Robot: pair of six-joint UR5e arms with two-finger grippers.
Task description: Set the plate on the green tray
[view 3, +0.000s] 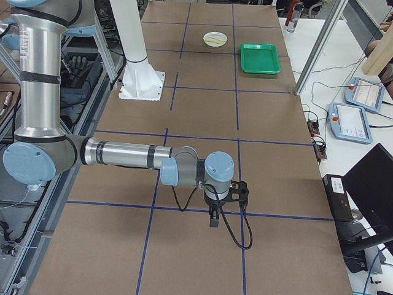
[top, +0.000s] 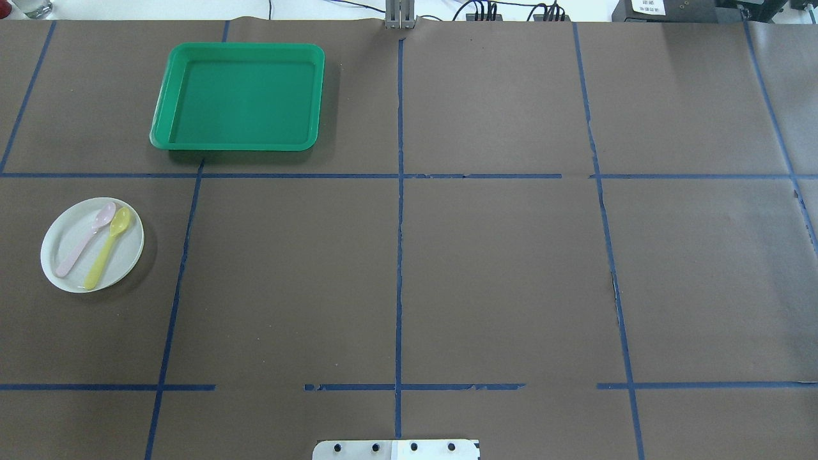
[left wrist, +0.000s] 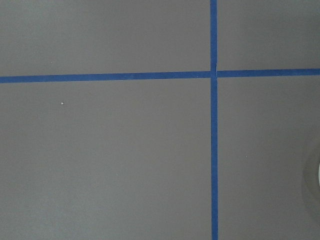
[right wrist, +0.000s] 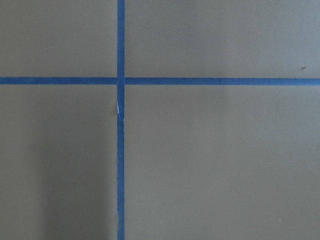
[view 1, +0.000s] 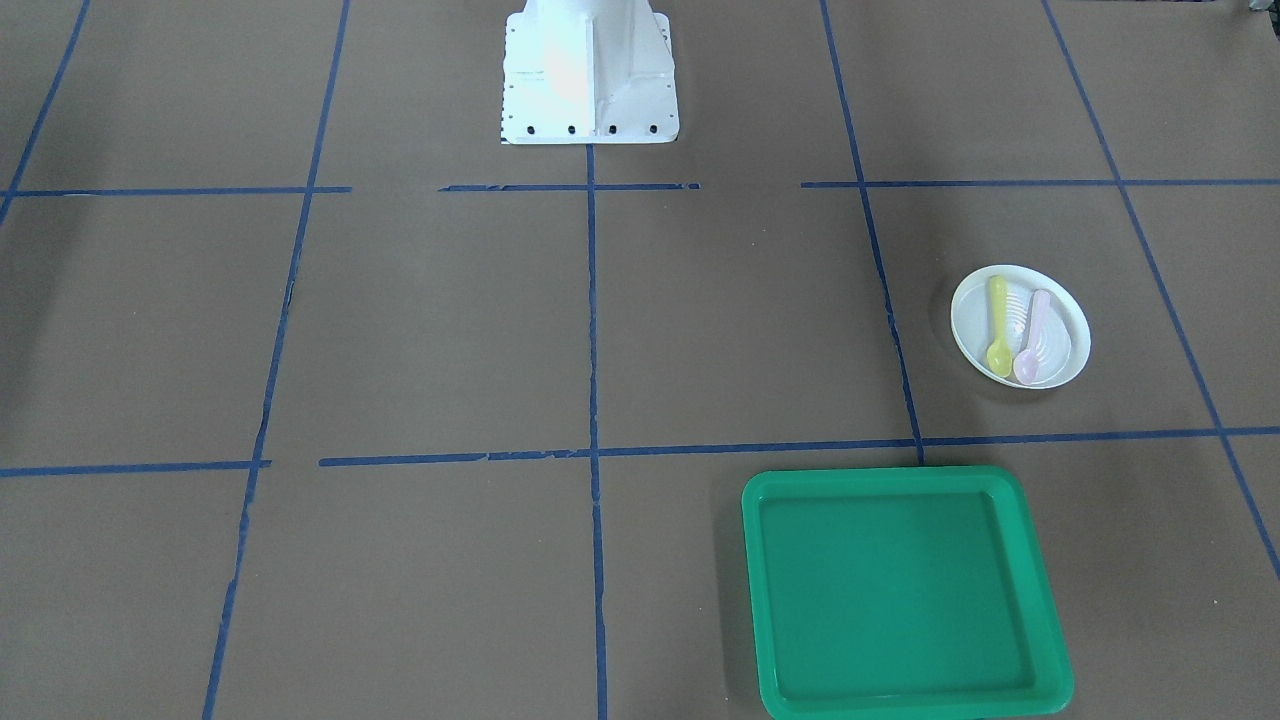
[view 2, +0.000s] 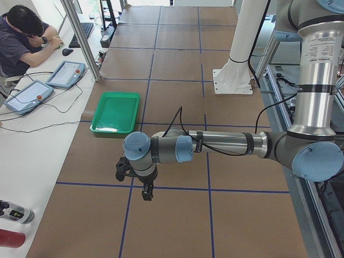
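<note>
The left tool is hovering over the left end of the desk, and I cannot tell whether it is spread or pressed together; the same is going for the right tool, hanging well apart at the opposite end. The plate is lying on the desk nearest the left arm, and the green tray is sitting beyond it, farther from the robot.

A broad desk covered in brown paper is marked into squares by blue tape lines. Beside it runs a long white bench (two grey control tablets lie on it, cables trailing), where a dark-haired person sits. The light is even.
</note>
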